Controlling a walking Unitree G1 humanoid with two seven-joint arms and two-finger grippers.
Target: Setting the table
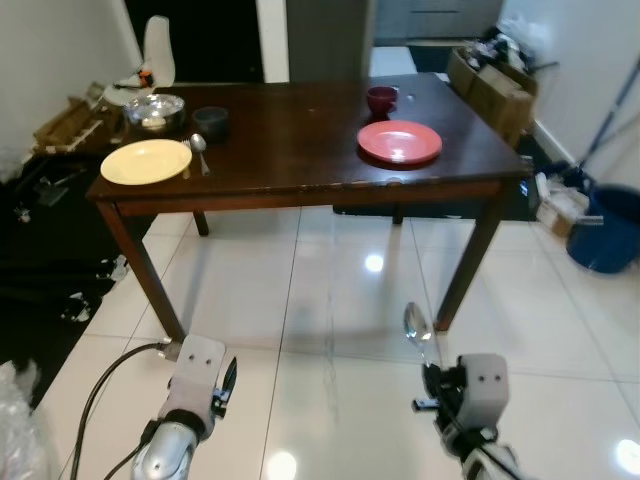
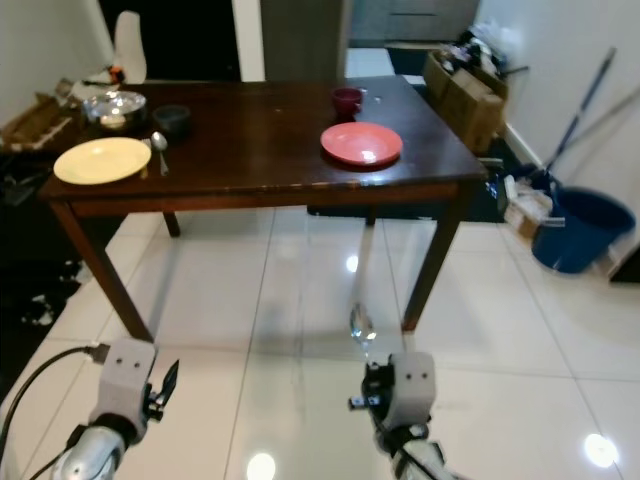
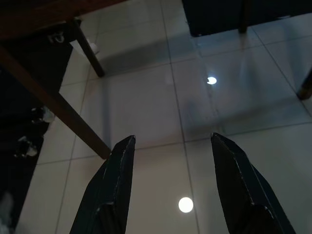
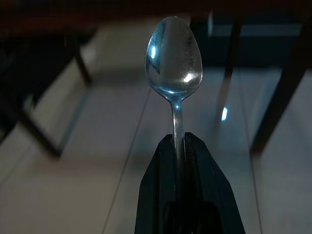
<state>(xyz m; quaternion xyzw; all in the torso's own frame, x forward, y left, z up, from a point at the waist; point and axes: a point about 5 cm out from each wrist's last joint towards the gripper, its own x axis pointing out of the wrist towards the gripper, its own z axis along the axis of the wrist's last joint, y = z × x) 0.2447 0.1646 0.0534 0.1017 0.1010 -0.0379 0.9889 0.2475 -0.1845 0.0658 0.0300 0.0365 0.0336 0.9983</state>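
A dark wooden table (image 1: pixel 300 150) stands ahead of me. On its right half lies a red plate (image 1: pixel 400 141) with a dark red cup (image 1: pixel 382 98) behind it. At the left end a yellow plate (image 1: pixel 146 161) lies with a spoon (image 1: pixel 198 146) beside it, and a dark bowl (image 1: pixel 210 120) sits behind. My right gripper (image 1: pixel 428 372) hangs low in front of the table, shut on a metal spoon (image 4: pixel 174 61) that points bowl upward. My left gripper (image 3: pixel 173 146) hangs low on the left, open, with nothing between its fingers (image 3: pixel 119 165).
A metal bowl (image 1: pixel 154 111) sits at the table's far left corner, and a white chair stands behind it. Cardboard boxes (image 1: pixel 490 85) stand to the right of the table, and a blue bucket (image 1: pixel 605 230) is further right. Clutter lies on the dark floor at left. Glossy white tiles lie between me and the table.
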